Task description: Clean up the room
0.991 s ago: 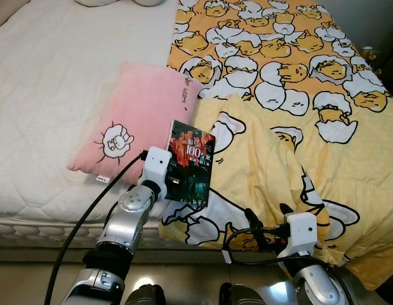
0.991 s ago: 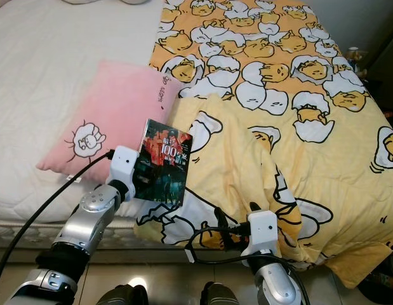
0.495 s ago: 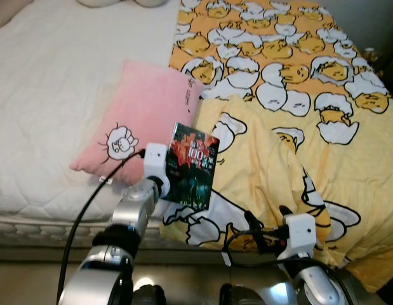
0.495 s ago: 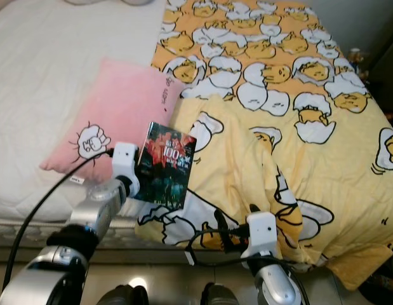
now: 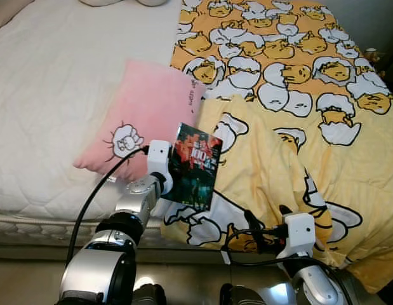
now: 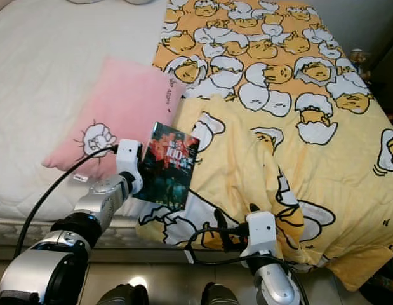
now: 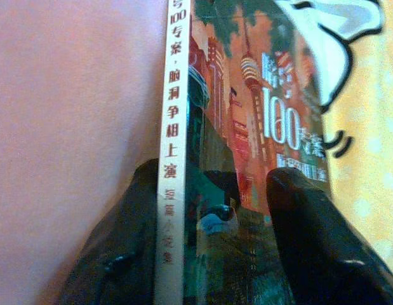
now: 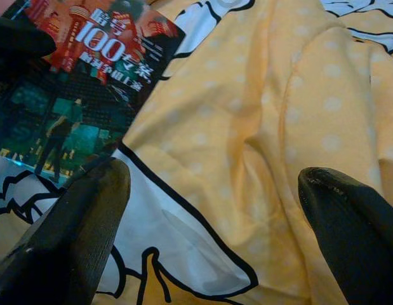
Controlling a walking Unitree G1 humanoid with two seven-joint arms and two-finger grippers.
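Observation:
A dark paperback book (image 5: 196, 166) with a red city cover and "100" on it lies tilted near the bed's front edge, between the pink pillow (image 5: 148, 108) and the yellow duvet (image 5: 298, 95). My left gripper (image 7: 215, 244) is partly open around the book's left edge, one black finger (image 7: 123, 254) on each side of the spine. My right gripper (image 5: 267, 219) hovers low at the duvet's front edge, open, with nothing between its fingers (image 8: 75, 229). The book also appears in the right wrist view (image 8: 88, 70).
The white mattress (image 5: 50, 76) stretches to the left of the pillow. The egg-patterned duvet covers the bed's right half and hangs over its front edge. A dark object (image 5: 371, 56) sits at the far right beside the bed. Glossy floor (image 5: 31, 286) lies below.
My left arm has stretched out further toward the bed, its fingers partly open around the tilted book. The view has shifted slightly. The right arm has stayed where it was.

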